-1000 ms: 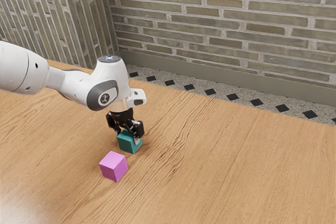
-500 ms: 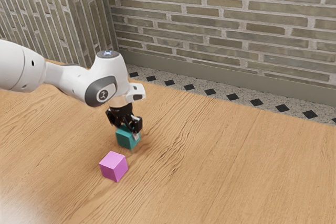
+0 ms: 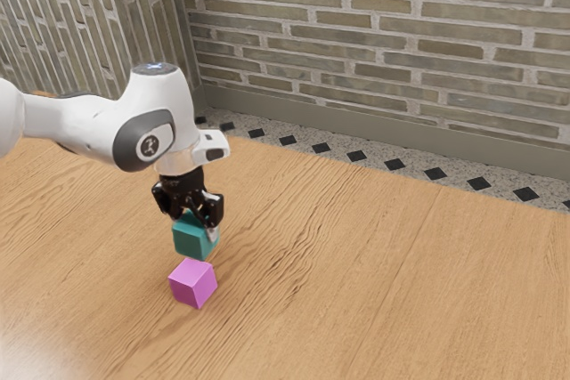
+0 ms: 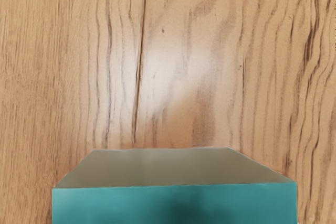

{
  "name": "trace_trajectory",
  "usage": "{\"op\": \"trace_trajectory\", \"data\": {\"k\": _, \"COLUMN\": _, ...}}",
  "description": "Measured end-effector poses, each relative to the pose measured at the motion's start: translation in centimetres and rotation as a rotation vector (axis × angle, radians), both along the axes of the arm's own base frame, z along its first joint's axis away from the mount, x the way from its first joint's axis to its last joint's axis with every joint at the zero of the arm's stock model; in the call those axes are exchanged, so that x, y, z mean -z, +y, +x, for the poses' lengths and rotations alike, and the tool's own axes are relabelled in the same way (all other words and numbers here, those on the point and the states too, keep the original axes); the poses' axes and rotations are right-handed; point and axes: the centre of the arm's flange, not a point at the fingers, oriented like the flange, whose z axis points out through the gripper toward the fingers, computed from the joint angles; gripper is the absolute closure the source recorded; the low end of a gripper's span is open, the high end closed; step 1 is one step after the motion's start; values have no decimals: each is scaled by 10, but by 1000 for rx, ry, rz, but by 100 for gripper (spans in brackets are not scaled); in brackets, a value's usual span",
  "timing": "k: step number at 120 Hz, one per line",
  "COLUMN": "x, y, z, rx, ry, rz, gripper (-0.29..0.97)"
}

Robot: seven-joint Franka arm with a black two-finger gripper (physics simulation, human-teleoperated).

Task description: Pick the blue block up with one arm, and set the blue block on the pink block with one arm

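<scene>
Gripping the blue block (image 3: 193,239) from two sides with the gripper (image 3: 191,219), fingers clamped on it, above the wooden table (image 3: 374,264), pink block (image 3: 192,281) close beneath the hand.

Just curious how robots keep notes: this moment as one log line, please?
claw: shut on teal block | teal block: held above table | pink block: on table, bare

The exterior camera stands raised at the near side, looking down across the wooden table (image 3: 401,291) toward the far brick wall (image 3: 374,33), while the wrist camera looks straight down from close above, sharing only the teal block (image 3: 191,240) and the wood beneath it.
</scene>
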Motion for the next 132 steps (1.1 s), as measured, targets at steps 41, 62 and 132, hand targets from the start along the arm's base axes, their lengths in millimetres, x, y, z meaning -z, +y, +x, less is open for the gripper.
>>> {"op": "trace_trajectory", "data": {"k": 41, "x": 20, "y": 15, "z": -30, "rx": -8, "ry": 87, "rz": -33, "gripper": 38}}
{"op": "trace_trajectory", "data": {"k": 62, "x": 18, "y": 47, "z": -29, "rx": -8, "ry": 83, "rz": -41, "gripper": 38}}
{"op": "trace_trajectory", "data": {"k": 132, "x": 15, "y": 40, "z": -24, "rx": 59, "ry": -14, "rz": -96, "gripper": 39}}
